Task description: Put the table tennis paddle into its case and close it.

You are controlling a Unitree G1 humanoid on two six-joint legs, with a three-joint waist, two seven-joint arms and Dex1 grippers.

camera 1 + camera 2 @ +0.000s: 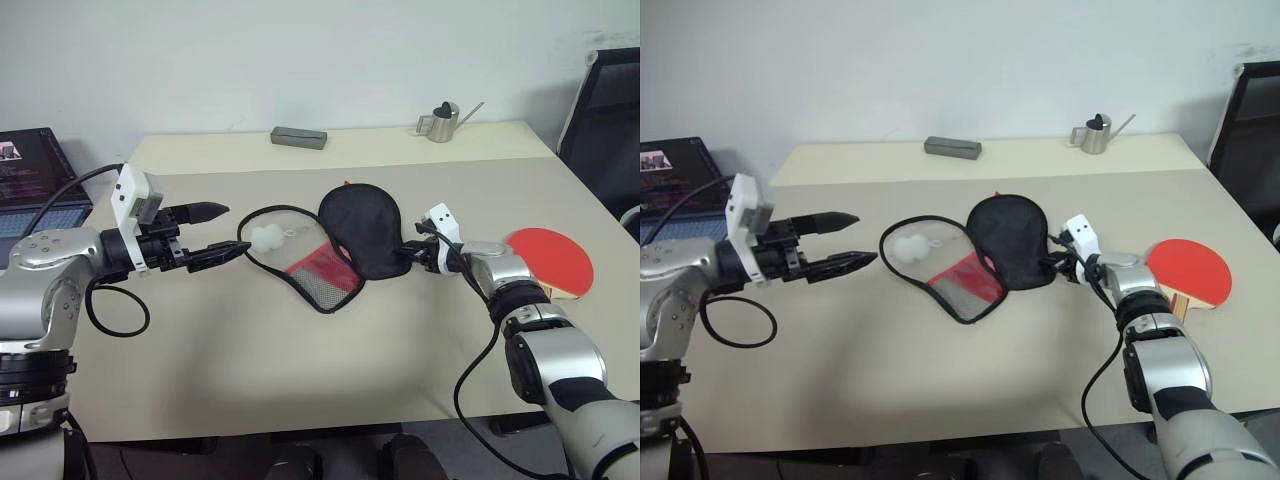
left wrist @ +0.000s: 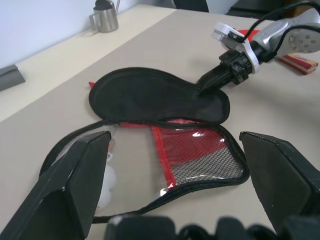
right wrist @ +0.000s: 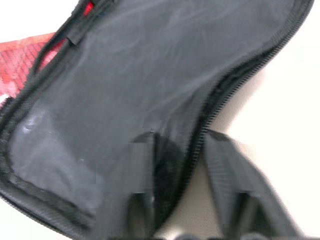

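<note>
Now: right pincer (image 1: 408, 256) pinched on the case's (image 1: 330, 255) black flap edge.
Left pincer (image 1: 222, 231) spread wide, hovering just beside the opened case's clear half and white pom-pom (image 1: 267, 238). Table tennis paddle (image 1: 552, 262) lies flat on the tabletop (image 1: 300, 350) behind the right wrist, apart from the case.

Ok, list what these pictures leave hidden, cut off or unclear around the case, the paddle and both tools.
- Table tennis paddle: in the left eye view the right arm covers its near edge and most of the handle.
- Right tool: its fingertips sit at the black flap's edge on the case; the right wrist view is too blurred to confirm a pinch.
- Pom-pom: in the left wrist view, the left tool hides most of it.
</note>
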